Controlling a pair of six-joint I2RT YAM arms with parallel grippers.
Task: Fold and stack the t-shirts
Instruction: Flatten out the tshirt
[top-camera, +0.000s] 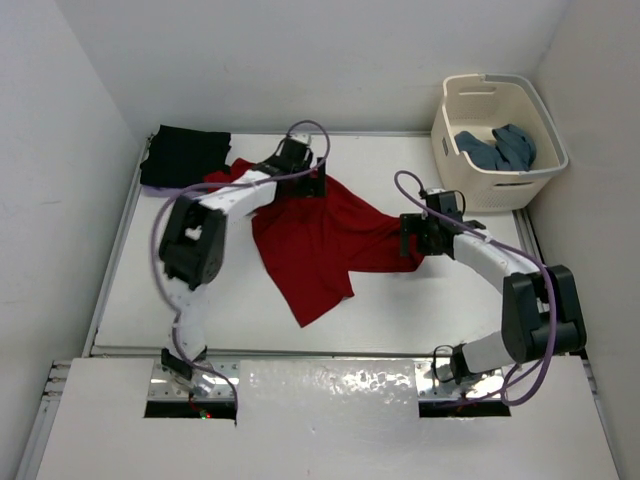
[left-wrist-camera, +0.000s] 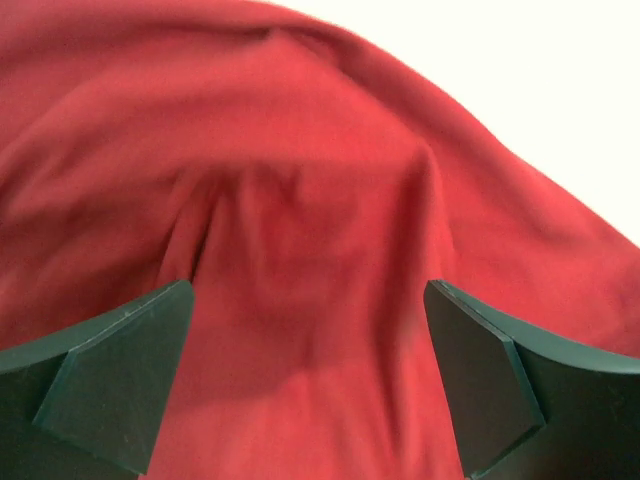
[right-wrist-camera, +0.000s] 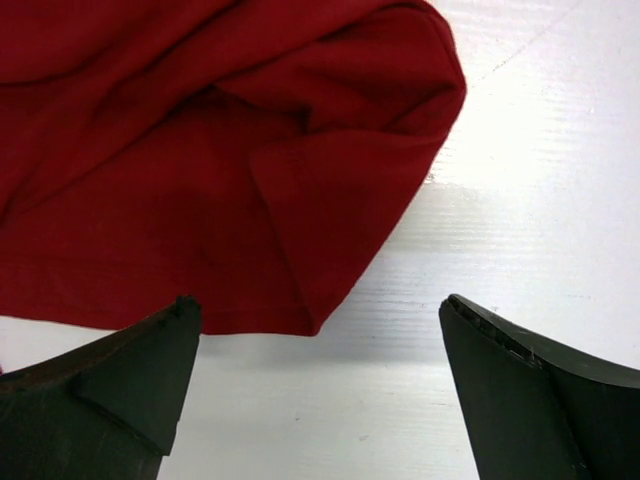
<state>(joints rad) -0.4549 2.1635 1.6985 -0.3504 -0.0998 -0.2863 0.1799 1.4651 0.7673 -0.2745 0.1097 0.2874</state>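
Note:
A red t-shirt (top-camera: 320, 240) lies crumpled and spread across the middle of the white table. My left gripper (top-camera: 305, 185) hovers over its far edge, jaws open, with red cloth (left-wrist-camera: 300, 200) filling the space below and between the fingers. My right gripper (top-camera: 412, 235) stands open at the shirt's right corner (right-wrist-camera: 330, 200), one fingertip over the cloth and the other just past its edge. A black t-shirt (top-camera: 185, 155) lies folded at the far left corner. A teal t-shirt (top-camera: 500, 148) sits bunched inside the basket.
The cream laundry basket (top-camera: 500, 190) stands at the far right, on the table's corner. White walls close in the far side and both flanks. The table's raised rim (top-camera: 115, 240) runs along the left.

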